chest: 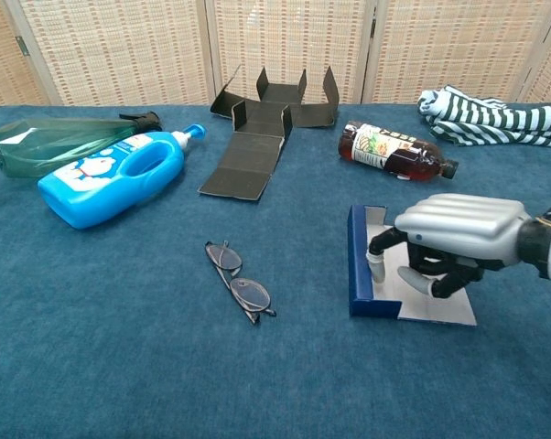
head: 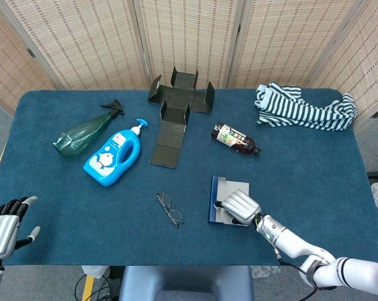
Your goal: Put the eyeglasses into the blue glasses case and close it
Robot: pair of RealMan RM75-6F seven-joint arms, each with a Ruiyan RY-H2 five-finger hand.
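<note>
Right hand [head: 240, 206] over open blue case [head: 213, 199], head view; fingers curled down onto liner, gripping nothing. Left hand [head: 4, 221] idle at table edge, fingers spread. Glasses [head: 169, 209] left of case, apart.

Chest view: fingertips [chest: 376, 269] touch inside of case. Step: positioning case. Next: pick up glasses, needs fine pinch.

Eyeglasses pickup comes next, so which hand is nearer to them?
Right. The right hand rests on the open case, just right of the eyeglasses. The left hand hovers at the table's far left edge, much farther away.
</note>
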